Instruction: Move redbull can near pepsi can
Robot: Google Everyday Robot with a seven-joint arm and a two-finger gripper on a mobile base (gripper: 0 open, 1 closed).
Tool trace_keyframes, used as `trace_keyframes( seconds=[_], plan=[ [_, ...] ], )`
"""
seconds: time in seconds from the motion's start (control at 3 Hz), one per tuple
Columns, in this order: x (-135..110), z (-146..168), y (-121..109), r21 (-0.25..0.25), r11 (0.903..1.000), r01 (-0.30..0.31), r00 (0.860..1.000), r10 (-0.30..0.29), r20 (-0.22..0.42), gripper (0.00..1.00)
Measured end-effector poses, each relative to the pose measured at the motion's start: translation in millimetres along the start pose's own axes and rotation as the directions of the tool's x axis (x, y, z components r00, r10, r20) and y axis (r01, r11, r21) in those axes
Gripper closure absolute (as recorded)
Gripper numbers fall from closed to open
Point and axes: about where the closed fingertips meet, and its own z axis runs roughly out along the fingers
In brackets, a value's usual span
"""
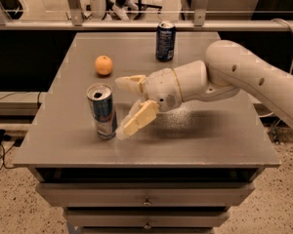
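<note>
The end effector [120,107] is hovering low over the near left part of the surface [210,135], just to the right of the redbull can [101,111]. Its two cream fingers are standing wide apart and are clamped on nothing. The farther finger [132,83] is pointing left, level with the can's top, with a gap showing between them. The nearer finger [138,120] is slanting down and left, and its tip is sitting right beside the foot of the can; whether it is touching the can cannot be told. The white arm [244,74] is reaching in from the right edge of the scene and is casting a soft shadow on the surface beneath it.

The redbull can is standing upright near the front left of the surface, its silver top and dark opening facing up. Beyond it, toward the far left, an orange [103,65] is resting on the surface, apart from the can. The pepsi can [165,41] is standing upright near the far edge, about the middle, well apart from the redbull can. The surface is topping a grey cabinet with drawers [146,195] at the front. A metal rail [49,25] is running across behind the far edge.
</note>
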Motion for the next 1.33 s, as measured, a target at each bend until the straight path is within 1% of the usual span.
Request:
trace_keyframes(
  seconds=[0.33, 0.67, 1.0, 1.33],
  plan=[
    [-2.6, 29.0, 12.1, -0.056, 0.9985, 0.001, 0.999, 0.002, 0.044, 0.03],
    [-3.6, 43.2, 15.6, -0.075, 0.9972, 0.010, 0.999, -0.006, 0.053, 0.26],
    [-13.9, 42.3, 8.0, -0.045, 0.9988, 0.018, 0.998, -0.015, 0.067, 0.49],
    [-35.8, 16.1, -9.9, 0.034, 0.9981, 0.052, 0.994, -0.055, 0.097, 0.72]
  ],
)
